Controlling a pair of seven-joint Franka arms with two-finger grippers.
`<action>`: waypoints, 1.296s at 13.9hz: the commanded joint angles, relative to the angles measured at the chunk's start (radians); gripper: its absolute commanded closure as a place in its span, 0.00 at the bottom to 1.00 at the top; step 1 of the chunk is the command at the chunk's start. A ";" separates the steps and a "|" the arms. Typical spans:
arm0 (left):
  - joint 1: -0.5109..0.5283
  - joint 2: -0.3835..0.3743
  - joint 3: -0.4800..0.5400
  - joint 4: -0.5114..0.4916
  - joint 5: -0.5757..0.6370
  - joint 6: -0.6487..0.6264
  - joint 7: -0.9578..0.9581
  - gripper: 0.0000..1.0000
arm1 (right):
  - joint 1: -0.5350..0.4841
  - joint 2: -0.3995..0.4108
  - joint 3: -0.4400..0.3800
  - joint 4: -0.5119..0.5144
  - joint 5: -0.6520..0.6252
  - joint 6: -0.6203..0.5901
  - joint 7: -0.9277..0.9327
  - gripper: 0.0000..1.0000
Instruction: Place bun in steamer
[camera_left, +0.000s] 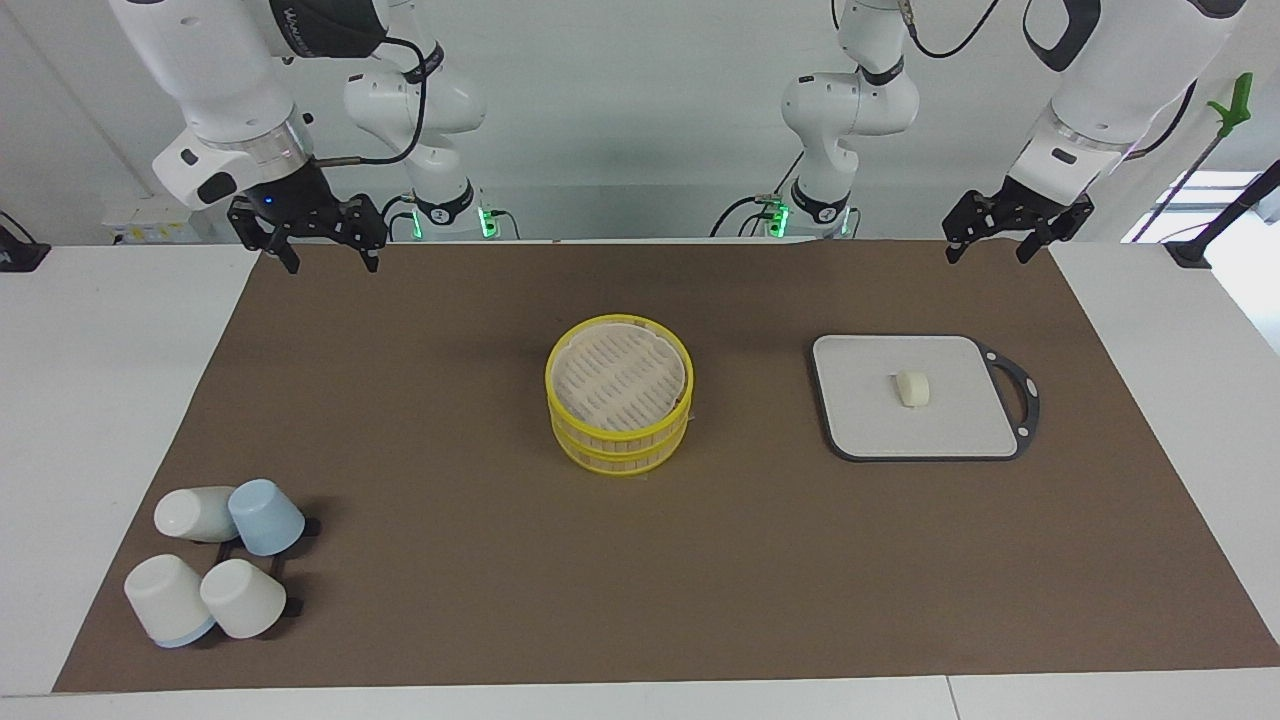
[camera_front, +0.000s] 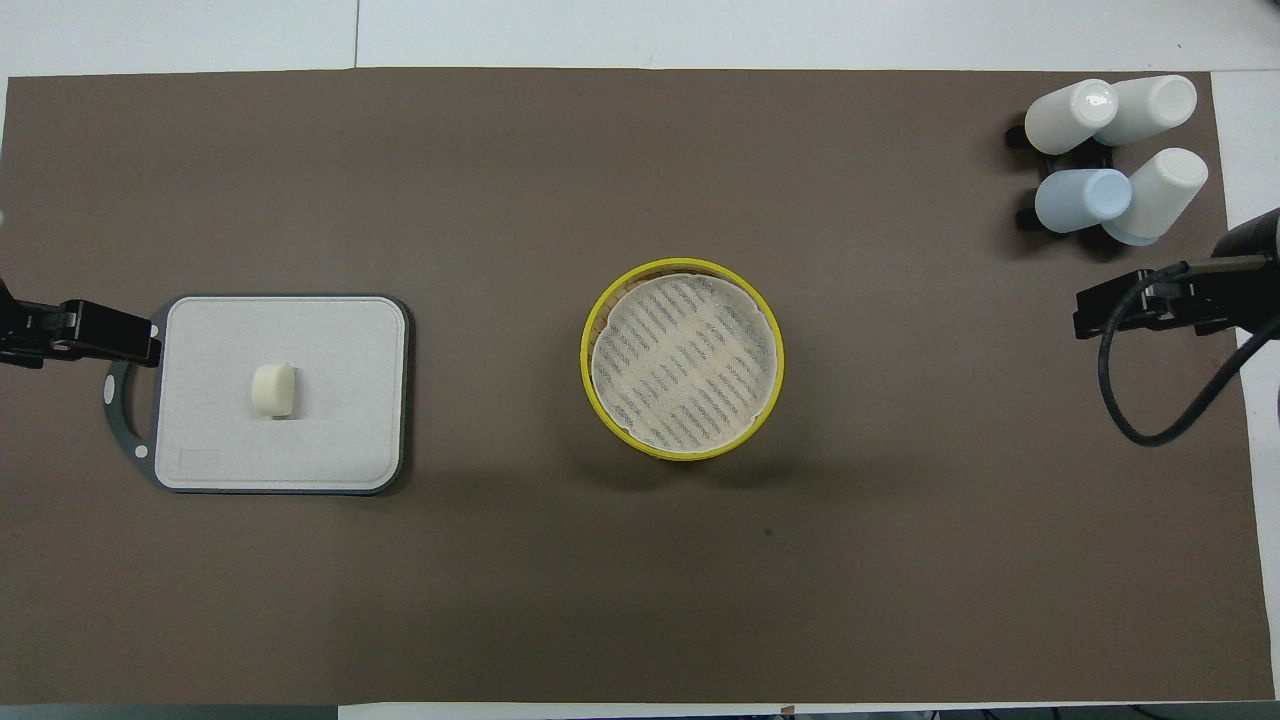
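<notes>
Currently the bun (camera_left: 912, 388) lies near the middle of the grey board (camera_left: 870, 420), alone, touched by nothing. Its longer side runs roughly along the line nearer-to-farther from the robots, by the overhead view; it is only slightly oblong.

Steamer (camera_left: 619, 395) stands at mid-table, well apart from the board, toward the right arm's end from it. Slitted liner appears seated inside the rim, so the basket looks open; no lid lift need come first, by my reading.

Left end effector (camera_left: 988, 247) hangs raised over the mat's left end, about midway between its near and far edges, fingers apart, holding nothing. The bun lies about as far out from the robots as that hand, on the same end of the table. Left arm is clearly the nearer one to it.

Right end effector (camera_left: 330, 250) waits raised over the mat's right end, about midway between its near and far edges, fingers apart, empty.

Brown mat (camera_left: 450, 600) covers a white table (camera_left: 100, 400). Four upturned cups (camera_left: 215, 560), white and blue, cluster on a black rack at the right arm's end, farthest from the robots. Pale wall, cables at the arm bases.
</notes>
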 joint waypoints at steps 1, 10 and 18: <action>-0.006 -0.022 0.008 -0.034 -0.008 0.025 -0.005 0.00 | -0.012 -0.008 0.005 -0.015 0.021 0.019 -0.026 0.00; -0.002 -0.127 0.011 -0.481 -0.008 0.398 0.020 0.00 | 0.400 0.134 0.023 0.083 0.036 0.069 0.452 0.00; 0.017 0.087 0.011 -0.704 -0.008 0.902 0.098 0.00 | 0.701 0.507 0.017 0.168 -0.066 0.434 0.758 0.00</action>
